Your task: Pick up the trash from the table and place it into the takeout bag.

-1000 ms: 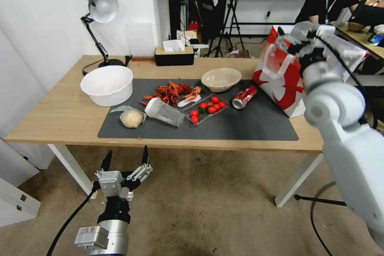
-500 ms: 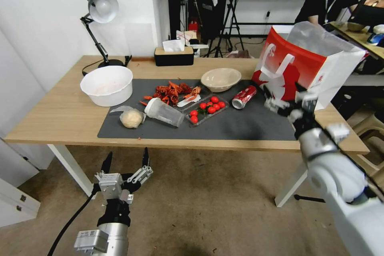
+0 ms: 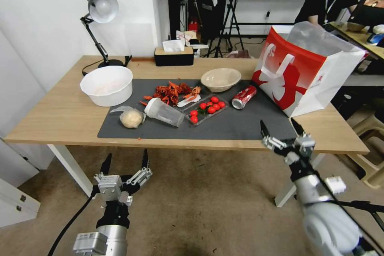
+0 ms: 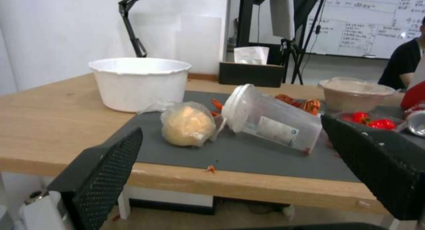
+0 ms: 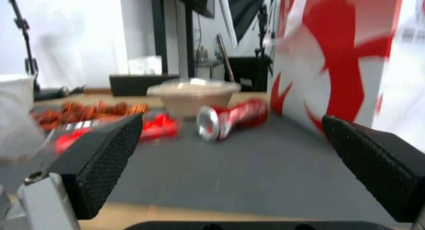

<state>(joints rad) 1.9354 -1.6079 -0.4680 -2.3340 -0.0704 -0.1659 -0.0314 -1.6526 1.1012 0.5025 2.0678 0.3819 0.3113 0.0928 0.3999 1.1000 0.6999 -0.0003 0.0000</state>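
On the table point(image 3: 60, 116), trash lies on the dark mat point(image 3: 248, 126): a bagged beige lump point(image 3: 131, 118), a clear lidded cup point(image 3: 164, 112) on its side, red shell scraps point(image 3: 173, 91), a beige bowl point(image 3: 221, 79) and a crushed red can point(image 3: 244, 97). The red and white takeout bag point(image 3: 308, 72) stands open at the right end. My right gripper point(image 3: 279, 125) hangs open and empty at the table's front edge, below the bag. Its wrist view faces the can point(image 5: 230, 118) and the bag point(image 5: 350, 57). My left gripper point(image 3: 127, 154) is open below the front edge, facing the lump point(image 4: 188, 124) and the cup point(image 4: 272, 120).
A large white bowl point(image 3: 107, 85) sits at the mat's left end, and a clear tray of tomatoes point(image 3: 207, 108) in the middle. A desk lamp point(image 3: 100, 12) and a tissue box point(image 3: 174, 56) stand along the back edge. A person sits behind the bag. Bare floor lies before the table.
My right arm has come down from above the bag's mouth, past its front, to the table's front edge. The left arm has barely moved.
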